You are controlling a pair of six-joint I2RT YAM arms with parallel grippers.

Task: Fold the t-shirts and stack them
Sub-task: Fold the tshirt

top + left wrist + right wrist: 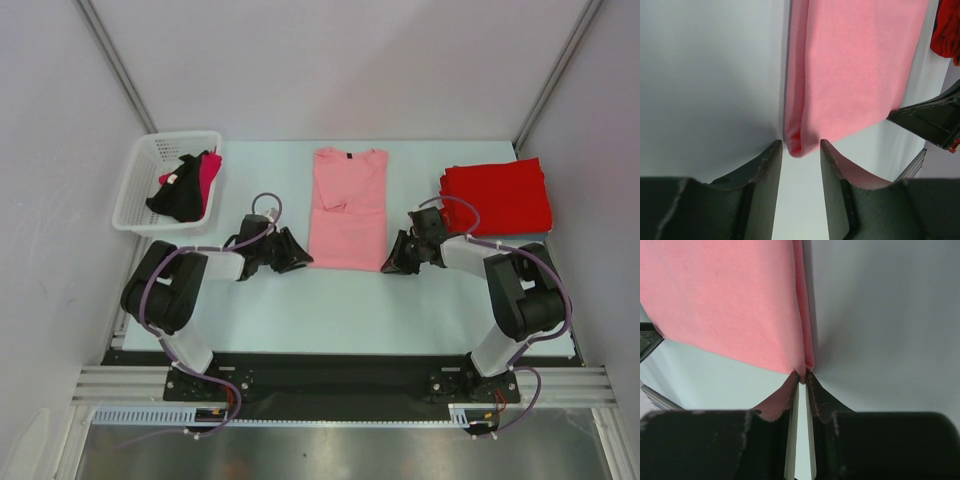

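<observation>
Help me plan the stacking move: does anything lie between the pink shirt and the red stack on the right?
No loose object shows there. Only the right arm's wrist sits in the strip of table between the pink shirt and the red stack, with the right gripper pinching the shirt's near corner.

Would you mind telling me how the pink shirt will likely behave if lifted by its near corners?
Probably floppy: the pink shirt lies flat with soft, rounded folded edges, so it should sag between the corners. Likely light, as the cloth looks thin. Its folded layers may fall open.

salmon pink t-shirt (347,215), red t-shirts (497,196), white basket (137,187)
</observation>
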